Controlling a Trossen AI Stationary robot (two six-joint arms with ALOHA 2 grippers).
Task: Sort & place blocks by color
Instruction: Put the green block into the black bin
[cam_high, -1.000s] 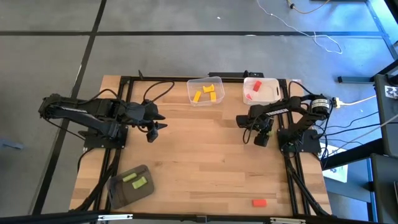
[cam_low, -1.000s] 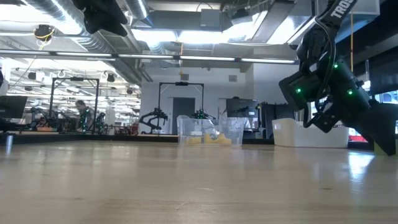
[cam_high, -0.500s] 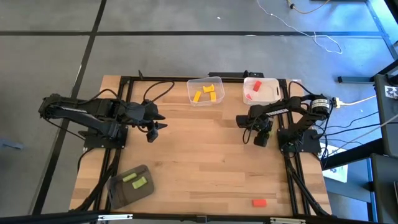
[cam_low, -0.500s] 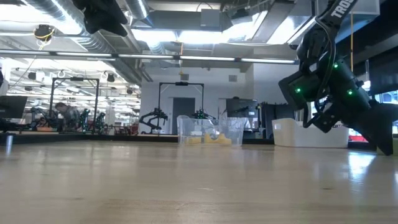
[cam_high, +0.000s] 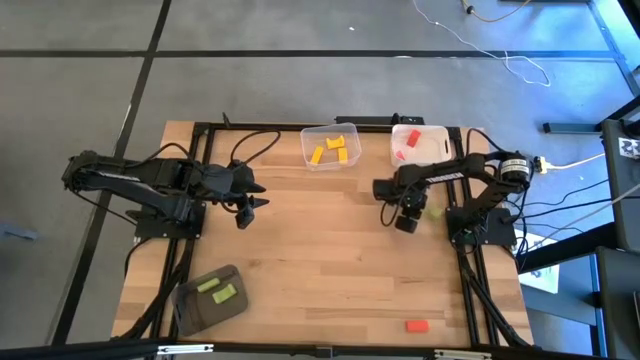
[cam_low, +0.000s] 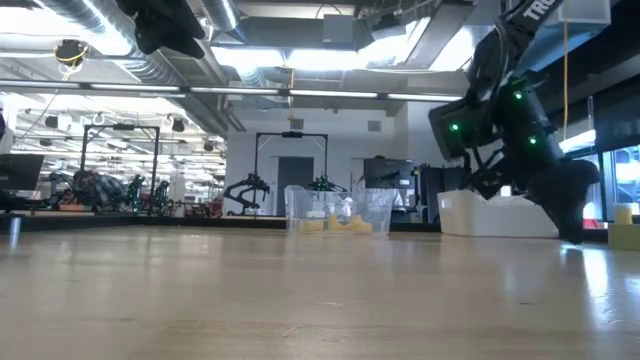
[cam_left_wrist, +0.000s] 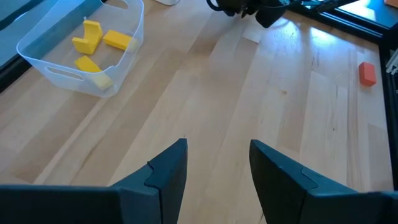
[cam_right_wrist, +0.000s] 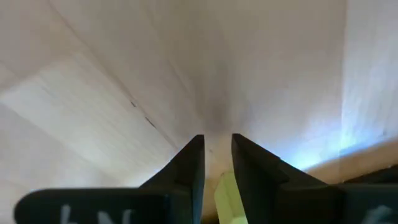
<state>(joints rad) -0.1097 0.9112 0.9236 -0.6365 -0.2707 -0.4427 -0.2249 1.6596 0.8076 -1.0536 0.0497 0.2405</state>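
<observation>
Taking the table in the high view as a clock face: the grey tray (cam_high: 192, 305) at seven o'clock holds two green blocks (cam_high: 207, 286). The left gripper (cam_high: 250, 206) hangs at about ten. Its wrist view shows the left gripper (cam_left_wrist: 217, 168) with its pincer apart and nothing in it.

At twelve, the clear bin (cam_high: 312, 133) holds three yellow blocks (cam_high: 335, 144). The left wrist view shows those yellow blocks (cam_left_wrist: 117, 40) most plainly. At one, the white bin (cam_high: 435, 152) shows at least two red blocks (cam_high: 411, 138).

A lone red block (cam_high: 417, 326) lies at five, well apart from both arms. The right gripper (cam_high: 405, 218) is low at two, with a third green block (cam_high: 434, 211) just beside it. I cannot tell whether the pincer is clamped.

The low view shows white letters beginning "TR" on the right arm (cam_low: 505, 110).
</observation>
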